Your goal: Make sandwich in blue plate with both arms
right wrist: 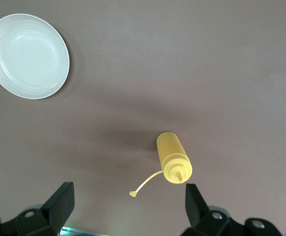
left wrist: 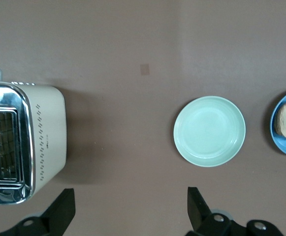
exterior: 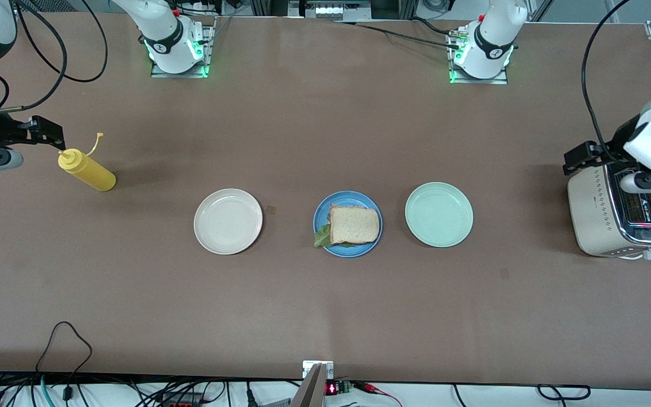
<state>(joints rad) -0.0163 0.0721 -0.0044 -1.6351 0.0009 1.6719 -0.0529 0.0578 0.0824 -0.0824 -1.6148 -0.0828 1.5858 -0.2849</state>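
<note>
Resting in the blue plate point(exterior: 348, 224) at the middle of the table point(exterior: 325, 311), the sandwich point(exterior: 352, 225) shows a tan top slice with green lettuce poking out at one edge, well apart from both tools. The left gripper point(exterior: 585, 155) hangs over the left arm's end of the table, just above the cream toaster point(exterior: 613, 212), its black fingers point(left wrist: 61, 209) spread wide and holding nothing; from it, the pale green plate point(exterior: 439, 214) comes first toward the middle, and the blue plate lies just past that. The right gripper point(exterior: 48, 134) hovers over the right arm's end, beside the yellow squeeze bottle point(exterior: 86, 171), which stands upright on the table with its cap strap loose; its fingers point(right wrist: 59, 204) also stand apart and empty. Between this gripper and the sandwich sits the beige-white plate point(exterior: 228, 221), bare.
</note>
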